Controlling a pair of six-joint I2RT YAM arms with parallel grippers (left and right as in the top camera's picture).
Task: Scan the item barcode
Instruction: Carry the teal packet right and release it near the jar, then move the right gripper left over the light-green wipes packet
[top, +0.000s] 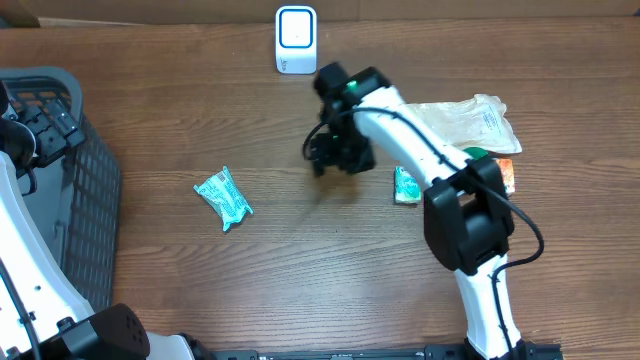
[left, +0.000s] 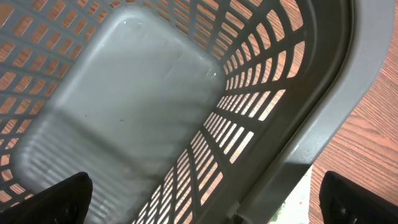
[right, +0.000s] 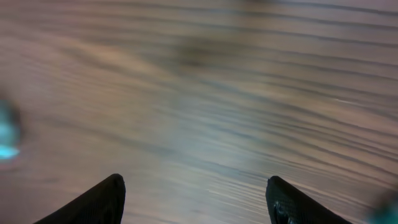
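Note:
The white scanner (top: 296, 38) stands upright at the table's far edge. A teal packet (top: 223, 198) lies on the wood left of centre. A second green packet (top: 406, 186) lies beside the right arm. My right gripper (top: 335, 155) hovers over bare wood between the two packets. In the right wrist view it (right: 199, 202) is open, with only blurred table between its fingers (right: 93, 202) and a teal blur (right: 6, 134) at the left edge. My left gripper (left: 208, 205) is wide open over the grey basket (left: 323, 124), holding nothing.
The slatted grey basket (top: 85, 190) fills the table's left side, with the left arm (top: 40, 130) above it. A clear plastic bag (top: 470, 118) and an orange-red item (top: 508, 176) lie at the right, behind the right arm.

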